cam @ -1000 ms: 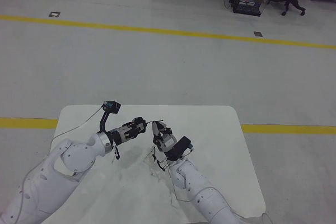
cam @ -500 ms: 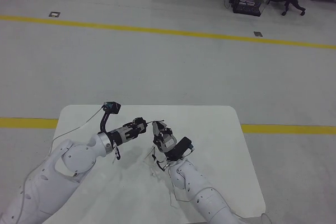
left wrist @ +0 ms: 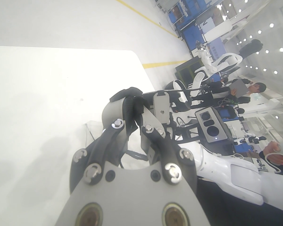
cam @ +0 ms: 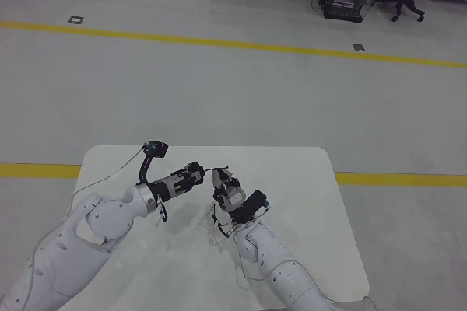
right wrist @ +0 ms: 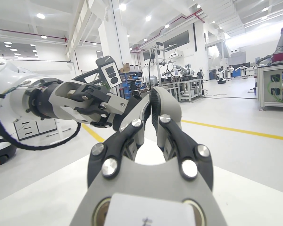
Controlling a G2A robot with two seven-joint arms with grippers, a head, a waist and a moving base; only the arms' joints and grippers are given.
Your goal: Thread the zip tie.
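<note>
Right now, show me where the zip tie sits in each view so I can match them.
Top view: zip tie, a thin dark strip between the two gripper tips, over the table.
Right wrist view: centre, rising from the shut right gripper.
Left wrist view: probably the thin dark line past the left gripper; unsure against clutter.
Shared landmark: the left gripper, beside the tie in every view.

A white worktop [cam: 296, 167] stands on a grey floor [cam: 218, 93] crossed by yellow lines [cam: 218, 42], in a bright hall with ceiling lights [right wrist: 40, 15], a white column [right wrist: 113, 36] and blue racks [left wrist: 189, 32].
</note>
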